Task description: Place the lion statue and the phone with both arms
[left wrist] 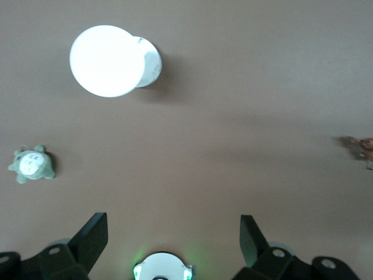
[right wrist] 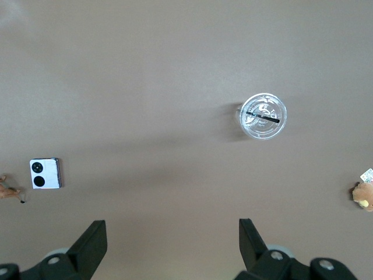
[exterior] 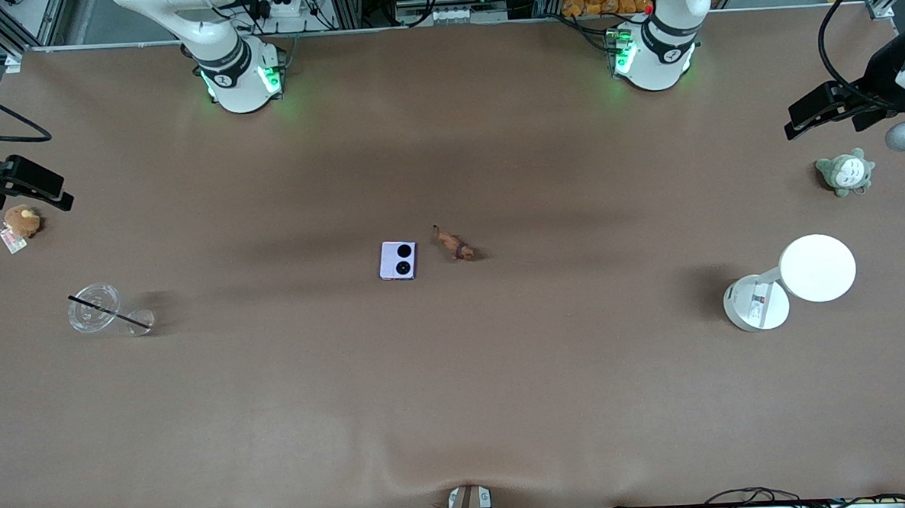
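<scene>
The lavender phone (exterior: 398,260) lies flat at mid-table, camera circles up. The lion statue (exterior: 456,246) stands right beside it, toward the left arm's end. The phone also shows in the right wrist view (right wrist: 45,174), and the lion at that view's edge (right wrist: 7,189) and at the left wrist view's edge (left wrist: 364,147). My left gripper (exterior: 828,108) hangs high over the left arm's end of the table, open and empty (left wrist: 173,224). My right gripper (exterior: 25,185) hangs high over the right arm's end, open and empty (right wrist: 172,227). Both are well away from the phone and lion.
A white round-topped stand (exterior: 790,281) and a grey-green plush (exterior: 844,172) sit at the left arm's end. A clear cup with a black straw (exterior: 104,311) and a brown plush with a tag (exterior: 22,221) sit at the right arm's end.
</scene>
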`<state>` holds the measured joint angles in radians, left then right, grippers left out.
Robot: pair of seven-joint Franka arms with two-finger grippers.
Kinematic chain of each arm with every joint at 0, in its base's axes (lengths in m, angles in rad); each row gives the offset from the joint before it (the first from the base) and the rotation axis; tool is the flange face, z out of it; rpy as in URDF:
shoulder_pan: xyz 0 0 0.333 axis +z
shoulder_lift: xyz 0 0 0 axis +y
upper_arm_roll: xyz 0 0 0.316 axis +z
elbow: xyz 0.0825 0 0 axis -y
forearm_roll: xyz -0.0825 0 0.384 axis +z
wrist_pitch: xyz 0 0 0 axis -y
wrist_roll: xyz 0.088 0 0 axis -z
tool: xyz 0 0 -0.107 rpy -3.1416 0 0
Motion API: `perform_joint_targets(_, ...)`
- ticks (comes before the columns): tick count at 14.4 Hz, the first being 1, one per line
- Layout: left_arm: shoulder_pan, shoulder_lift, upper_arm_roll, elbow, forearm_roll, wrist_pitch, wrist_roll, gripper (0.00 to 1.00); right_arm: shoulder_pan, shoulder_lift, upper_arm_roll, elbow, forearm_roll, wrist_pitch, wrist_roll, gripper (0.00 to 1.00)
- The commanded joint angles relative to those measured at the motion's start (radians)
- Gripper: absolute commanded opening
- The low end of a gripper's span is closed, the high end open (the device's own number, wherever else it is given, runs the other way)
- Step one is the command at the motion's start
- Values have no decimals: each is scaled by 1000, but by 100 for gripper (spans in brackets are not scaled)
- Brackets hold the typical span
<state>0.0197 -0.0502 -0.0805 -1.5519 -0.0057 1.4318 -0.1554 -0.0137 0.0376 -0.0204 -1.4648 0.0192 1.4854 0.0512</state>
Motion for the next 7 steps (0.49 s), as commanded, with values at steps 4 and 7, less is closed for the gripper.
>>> perform_joint_targets(4,-4,39,-19,72,55,-10,7,100,3,7,-1,14,1,-1,16,100)
perform_joint_targets(7,-10,42,-19,76,55,-11,0,100,3,7,-1,14,1,-1,16,100)
